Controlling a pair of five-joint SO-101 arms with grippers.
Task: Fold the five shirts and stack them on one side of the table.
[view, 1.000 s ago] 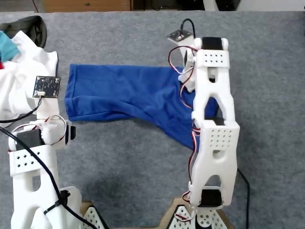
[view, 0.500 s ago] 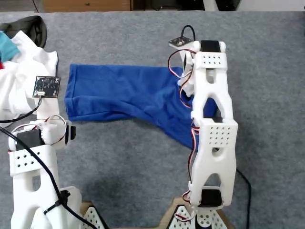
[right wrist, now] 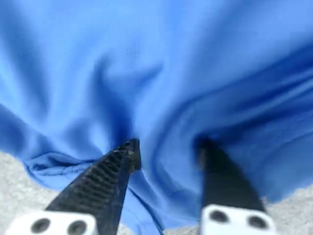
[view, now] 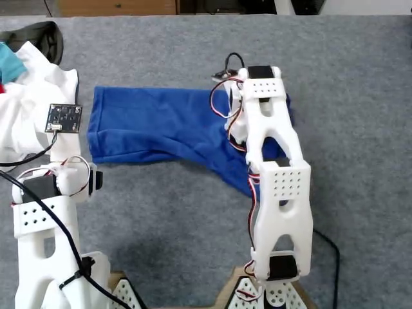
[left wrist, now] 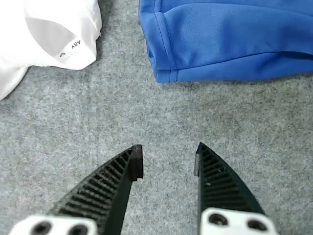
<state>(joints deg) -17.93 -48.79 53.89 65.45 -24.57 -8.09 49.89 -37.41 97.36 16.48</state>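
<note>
A blue shirt (view: 161, 125) lies spread across the middle of the grey table, with one end trailing toward the front under the right arm (view: 267, 129). My right gripper (right wrist: 168, 147) stands over the shirt (right wrist: 171, 58), its jaws apart and both tips pressed into bunched blue cloth. My left gripper (left wrist: 168, 159) hangs open above bare carpet, short of the shirt's folded corner (left wrist: 161, 73). A white shirt (view: 26, 103) lies crumpled at the far left, beside the left arm (view: 58, 180).
A dark garment (view: 45, 35) and a teal one (view: 9, 61) sit with the white shirt (left wrist: 44, 29) in the back left corner. Grey carpet (view: 360, 129) is open to the right of the right arm and in front of the blue shirt.
The right arm has swung to the left over the blue shirt, and the cloth at that end lies as it did before. The left arm has kept still.
</note>
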